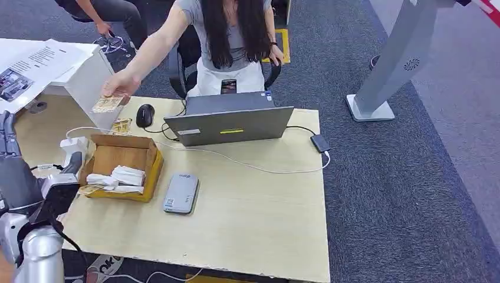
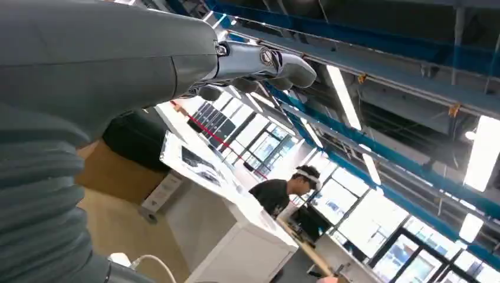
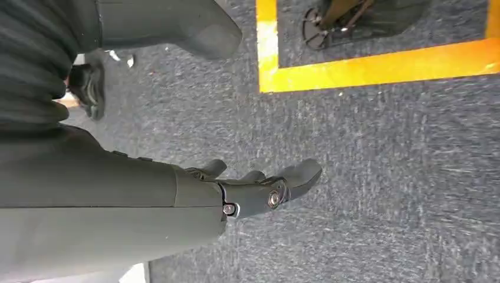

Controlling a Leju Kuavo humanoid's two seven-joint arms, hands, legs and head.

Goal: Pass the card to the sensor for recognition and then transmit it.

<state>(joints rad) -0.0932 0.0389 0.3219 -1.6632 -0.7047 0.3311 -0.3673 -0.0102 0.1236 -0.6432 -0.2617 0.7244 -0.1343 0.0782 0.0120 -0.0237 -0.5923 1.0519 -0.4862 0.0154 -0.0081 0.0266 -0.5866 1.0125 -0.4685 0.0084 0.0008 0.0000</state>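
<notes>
- Head view: the silver left arm (image 1: 35,247) rises at the near left corner of the wooden table (image 1: 253,230), its left hand (image 1: 9,138) raised over the table's left edge.
- Left wrist view shows the left hand's fingers (image 2: 277,62) loosely apart with nothing in them, against a ceiling of blue beams and strip lights.
- Right wrist view shows the right hand (image 3: 259,188) hanging over grey carpet near a yellow floor line (image 3: 377,68), fingers slightly curled and apart, holding nothing.
- Just in from the near left sits an open cardboard box (image 1: 127,154) holding folded white packets (image 1: 121,177); a yellowish card-like piece lies at its near left corner.
- Right of the box lies the flat grey sensor (image 1: 181,193), with a small label too small to read.
- Beyond stand a grey laptop (image 1: 230,125) with a yellow sticker, a black mouse (image 1: 145,114), and a white cable (image 1: 259,166) running to a small black adapter (image 1: 321,142).
- At the far left edge, a seated person's hand (image 1: 121,82) holds the card (image 1: 108,104) above the table; its print is unreadable.
- Printed sheets (image 1: 32,65) lie on a white stand at far left.
</notes>
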